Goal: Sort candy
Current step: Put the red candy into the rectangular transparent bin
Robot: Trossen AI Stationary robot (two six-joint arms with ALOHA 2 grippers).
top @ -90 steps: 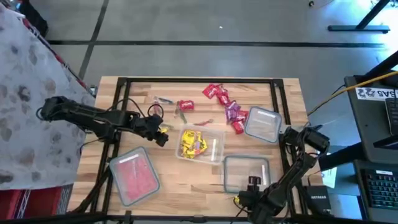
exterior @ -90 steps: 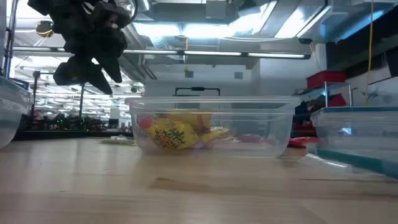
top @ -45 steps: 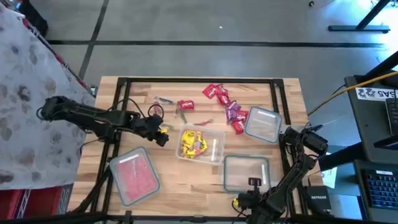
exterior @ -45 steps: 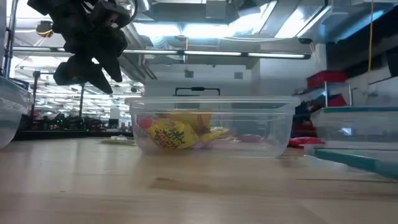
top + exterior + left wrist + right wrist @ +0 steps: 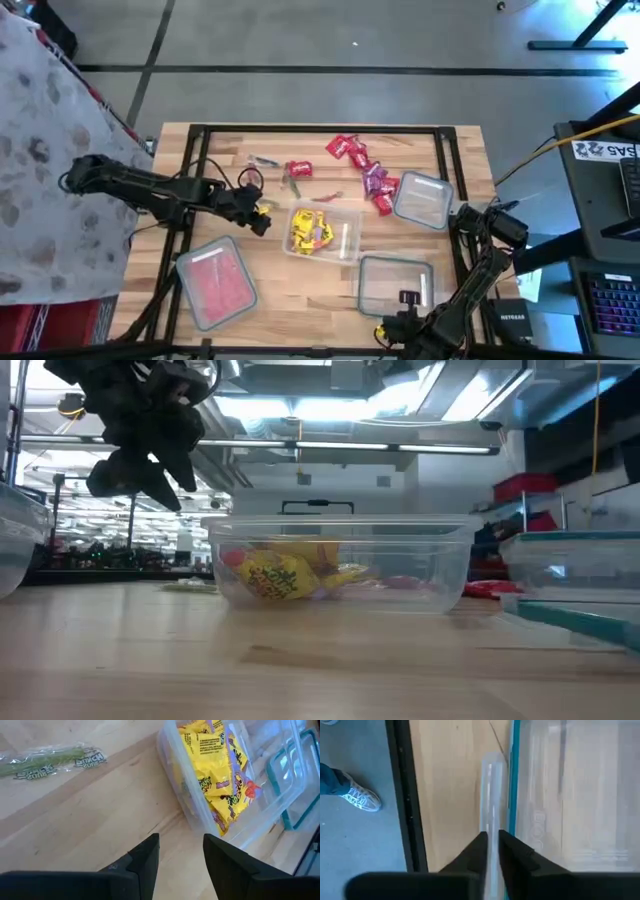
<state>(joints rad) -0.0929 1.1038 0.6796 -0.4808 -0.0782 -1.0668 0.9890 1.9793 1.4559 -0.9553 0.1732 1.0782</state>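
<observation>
My left end effector (image 5: 262,214), fingers spread and empty, hovers nearest the candy (image 5: 352,150), lying toward two o'clock; right end effector (image 5: 492,851) pinches a loose lid's side flap.

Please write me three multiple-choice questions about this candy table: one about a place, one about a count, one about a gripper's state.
1. Where does the yellow candy lie?
A) on the floor
B) in the middle container
C) in a front container

2. How many clear containers stand on the table?
A) two
B) three
C) four

3. What state is the right gripper in?
A) jaws wide open
B) jaws shut on the front loose lid
C) holding a candy

Answers:
1 B, yellow wrappers show through its wall.
2 B, the high view shows one with red candy, the middle one and one empty.
3 B, the right wrist view shows the jaws pinching its flap.
</observation>
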